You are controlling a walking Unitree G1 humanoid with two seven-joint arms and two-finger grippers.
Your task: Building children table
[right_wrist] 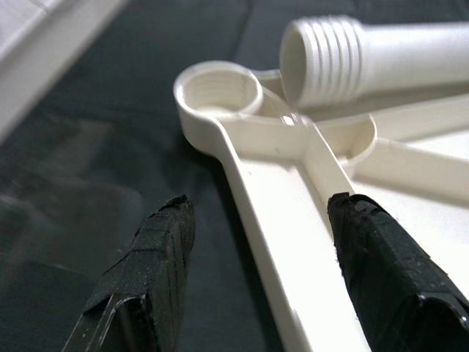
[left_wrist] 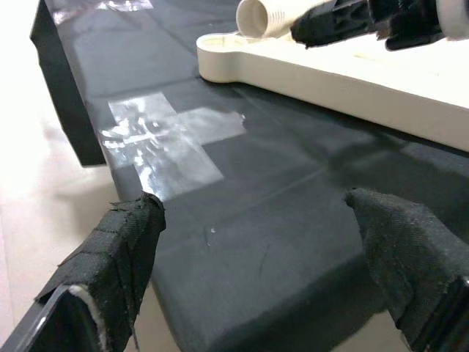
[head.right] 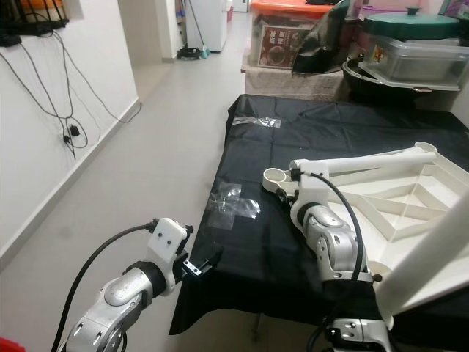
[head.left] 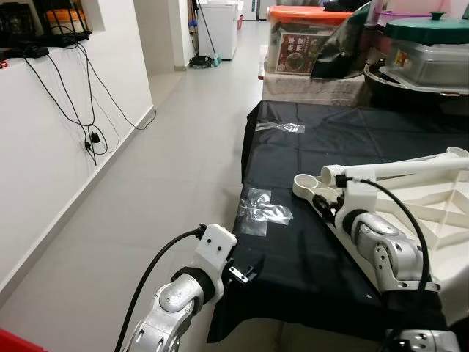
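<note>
Looking along the right gripper (right_wrist: 253, 282), its wrist view gets the detail the head views blur: a threaded socket ring (right_wrist: 220, 89) at the corner of the white tabletop (head.right: 396, 198), and a ribbed screw end on the table leg (right_wrist: 366, 55) lying just above it. Fingers spread wide, holding nothing, straddling the tabletop's edge. The tabletop lies underside-up on the black-covered table (head.left: 293, 147). The left gripper (left_wrist: 271, 257) hangs open too, empty, at the cover's near edge by some clear tape (head.left: 260, 209).

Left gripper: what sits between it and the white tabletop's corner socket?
Black cloth with a patch of clear tape, seen in the left wrist view between the left gripper and the socket.
</note>
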